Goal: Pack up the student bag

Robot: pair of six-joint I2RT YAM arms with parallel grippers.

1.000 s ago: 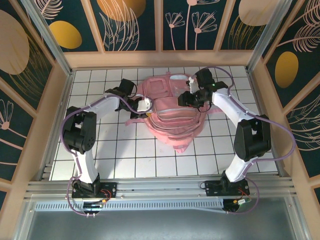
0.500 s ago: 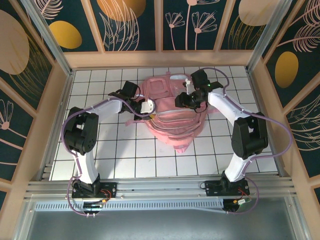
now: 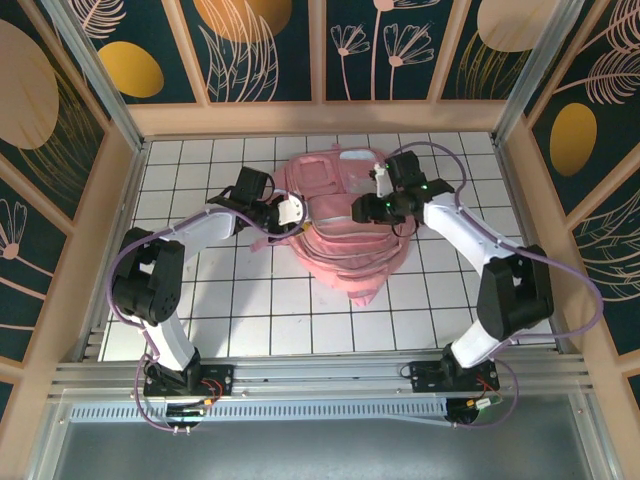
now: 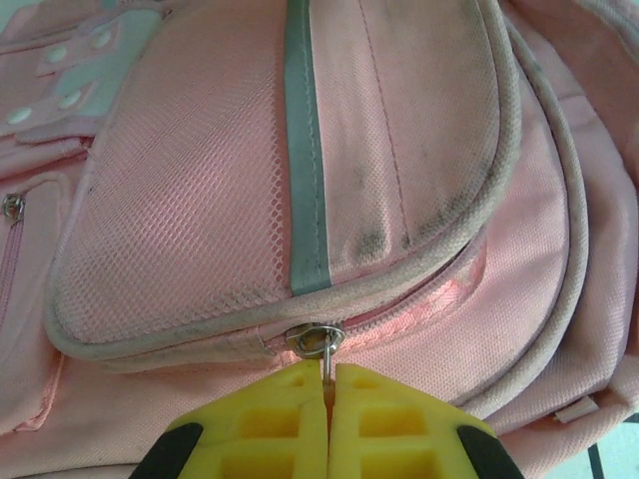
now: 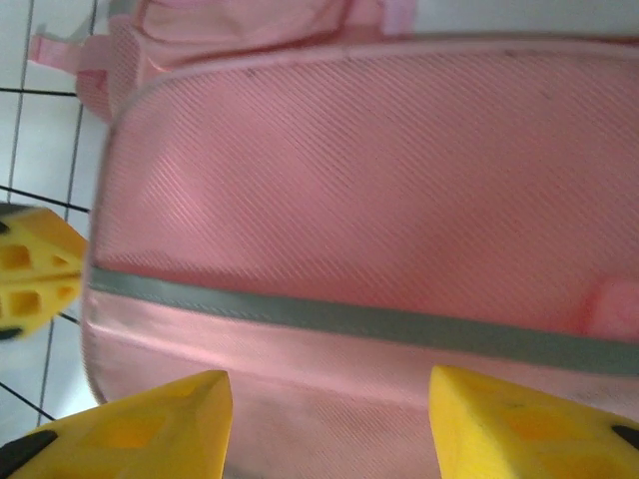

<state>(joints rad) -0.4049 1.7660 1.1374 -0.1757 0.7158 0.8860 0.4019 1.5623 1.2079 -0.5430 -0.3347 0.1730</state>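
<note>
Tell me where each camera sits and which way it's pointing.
Top external: high behind the arm bases, looking down on the table, both arms and the backpack.
Left wrist: on the left gripper, shut on the backpack's zipper pull.
Right wrist: on the right gripper, open, facing the backpack's side.
Both wrist views share the backpack's grey stripe.

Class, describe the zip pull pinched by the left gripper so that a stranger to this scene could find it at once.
Start at the big pink backpack. On its domed mesh pocket, follow the grey stripe down to the piped seam. The zip pull is the small metal ring there, the one clamped in the left gripper.
</note>
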